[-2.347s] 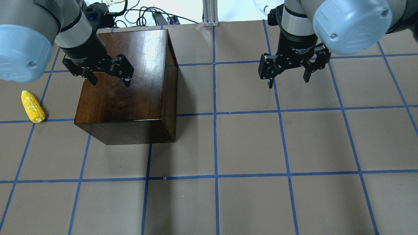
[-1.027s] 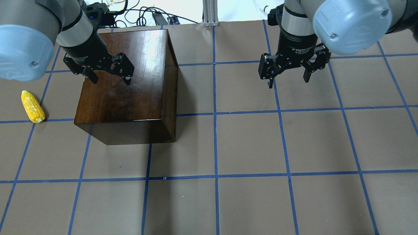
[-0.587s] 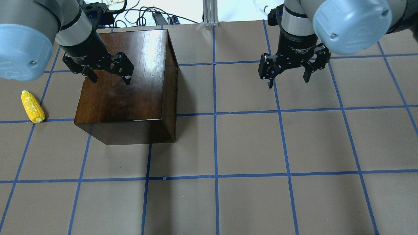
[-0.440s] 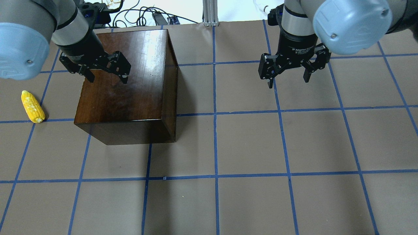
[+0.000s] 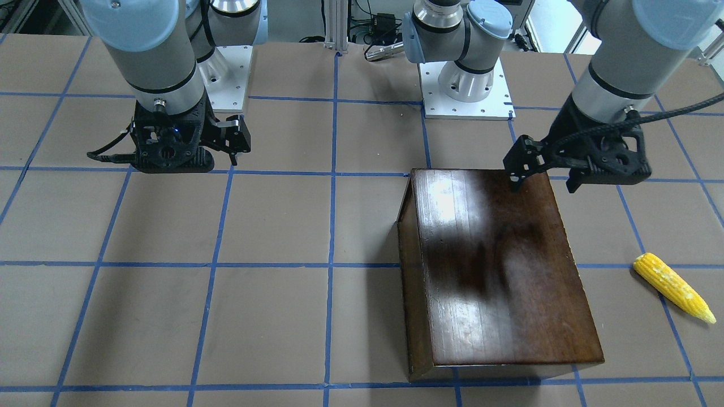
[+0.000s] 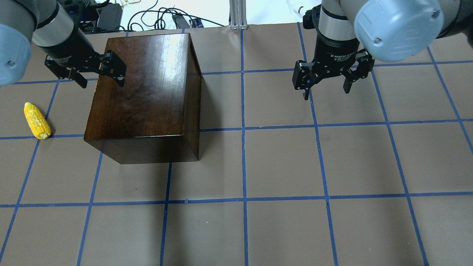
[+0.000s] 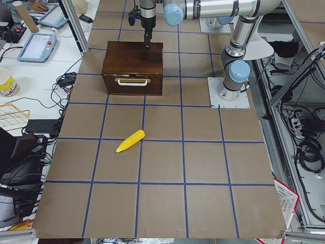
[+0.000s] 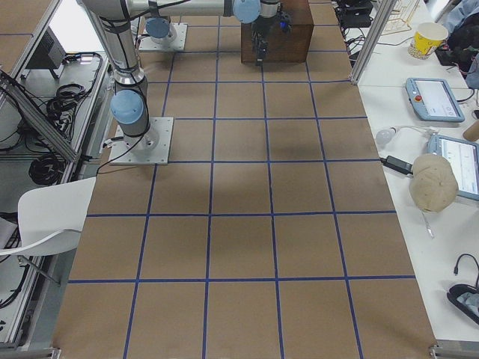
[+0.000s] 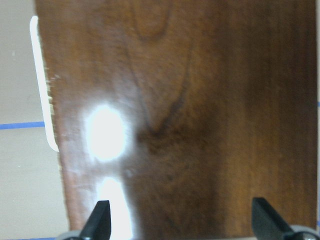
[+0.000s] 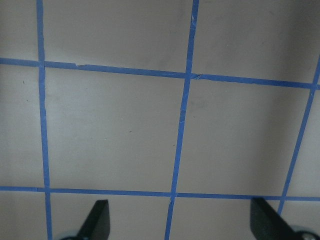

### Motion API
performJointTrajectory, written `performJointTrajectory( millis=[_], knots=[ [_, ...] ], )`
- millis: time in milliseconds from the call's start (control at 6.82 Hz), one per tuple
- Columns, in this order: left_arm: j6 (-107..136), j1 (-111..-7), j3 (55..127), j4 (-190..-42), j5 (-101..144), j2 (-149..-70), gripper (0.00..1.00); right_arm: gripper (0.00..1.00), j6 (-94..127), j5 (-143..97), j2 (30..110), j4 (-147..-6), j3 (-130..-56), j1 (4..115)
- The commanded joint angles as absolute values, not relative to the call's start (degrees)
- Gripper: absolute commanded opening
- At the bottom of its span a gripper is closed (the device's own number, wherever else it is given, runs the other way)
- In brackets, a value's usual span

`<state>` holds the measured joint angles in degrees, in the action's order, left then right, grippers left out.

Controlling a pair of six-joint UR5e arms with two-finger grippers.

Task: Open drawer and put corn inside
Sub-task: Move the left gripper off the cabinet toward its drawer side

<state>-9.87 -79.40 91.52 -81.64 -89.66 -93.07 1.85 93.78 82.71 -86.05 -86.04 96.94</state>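
Note:
The glossy dark brown box (image 6: 144, 96) stands at the left rear of the table. Its drawer (image 7: 132, 83) is shut; its front panel with a pale handle faces the table's left end and shows in the exterior left view. The handle (image 9: 42, 85) also shows in the left wrist view. The yellow corn (image 6: 37, 120) lies on the table left of the box, right of it in the front view (image 5: 673, 287). My left gripper (image 6: 101, 79) is open and empty above the box's left rear edge. My right gripper (image 6: 327, 92) is open and empty above bare table.
The table is brown paper with a blue tape grid (image 6: 244, 129). Cables and a power strip (image 6: 177, 18) lie beyond the far edge. The arm bases (image 5: 466, 90) stand on the robot's side. Tablets and a cup (image 7: 7, 81) lie on a side bench.
My left gripper has moved left and a little back, from over the middle of the box's top to its left rear edge. The right arm, box and corn have not moved.

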Motion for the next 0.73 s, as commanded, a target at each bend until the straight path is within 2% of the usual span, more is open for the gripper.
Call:
performJointTrajectory(
  millis=[0,587],
  knots=[
    [-17.2,-71.8,89.3,-80.9,-86.4,-94.1,1.0,1.0,1.8,93.8,82.7,-86.0,-86.0,96.9],
    [-31.4,-61.6,86.6,-79.7,-84.1,-100.4,1.0,1.0,1.8,93.8,82.7,-86.0,-86.0,96.9]
  ],
)
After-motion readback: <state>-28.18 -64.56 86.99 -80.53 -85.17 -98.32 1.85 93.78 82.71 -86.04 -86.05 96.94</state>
